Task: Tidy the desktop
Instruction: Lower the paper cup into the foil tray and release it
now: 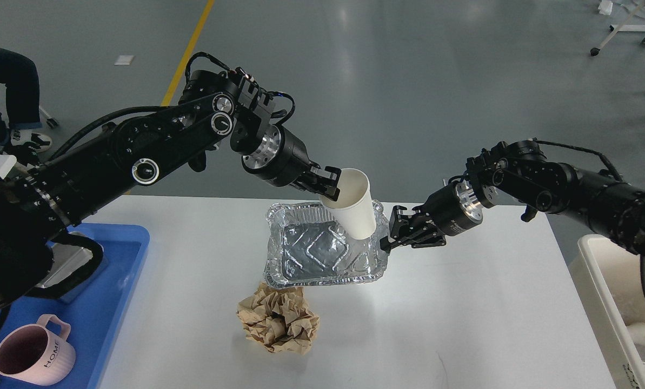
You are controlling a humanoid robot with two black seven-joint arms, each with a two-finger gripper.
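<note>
While my left end effector pinches the paper cup by its rim over the foil tray, my right end effector clamps the tray's edge, steadying it in the air for nesting.

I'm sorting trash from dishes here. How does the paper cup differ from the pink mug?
The paper cup is plain white with no handle; the pink mug is ribbed, has a handle and reads HOME. The cup is held by the left gripper over the foil tray, tilted; the mug stands upright on the blue tray, untouched. The cup tapers to its base; the mug is squat. Both look empty.
</note>
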